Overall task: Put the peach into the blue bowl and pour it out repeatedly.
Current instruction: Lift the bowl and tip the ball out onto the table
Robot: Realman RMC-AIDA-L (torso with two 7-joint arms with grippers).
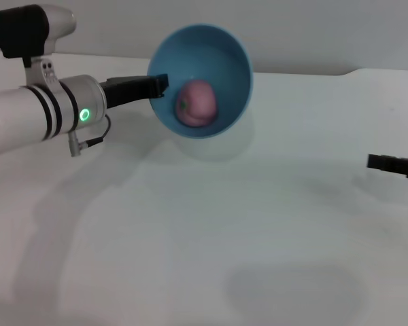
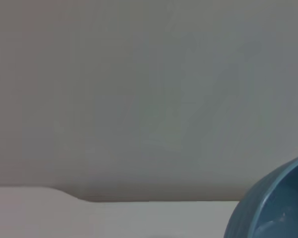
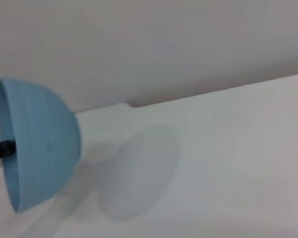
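left gripper [image 1: 160, 85] tipping blue bowl [image 1: 224, 54], peach [image 1: 196, 102] inside

Soft, even, bright light; faint shadows on the white surface [image 1: 272, 204] at 6 o'clock; wrist views slightly blurred

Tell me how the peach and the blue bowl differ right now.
Colour: the peach is matte pink with a green stem mark; the blue bowl is glossy light blue.
Size: the peach is far smaller than the blue bowl.
Support: the blue bowl is tipped on its side above the table, its rim gripped by the left gripper; the peach only rests against its lower inner wall.
Both are round.
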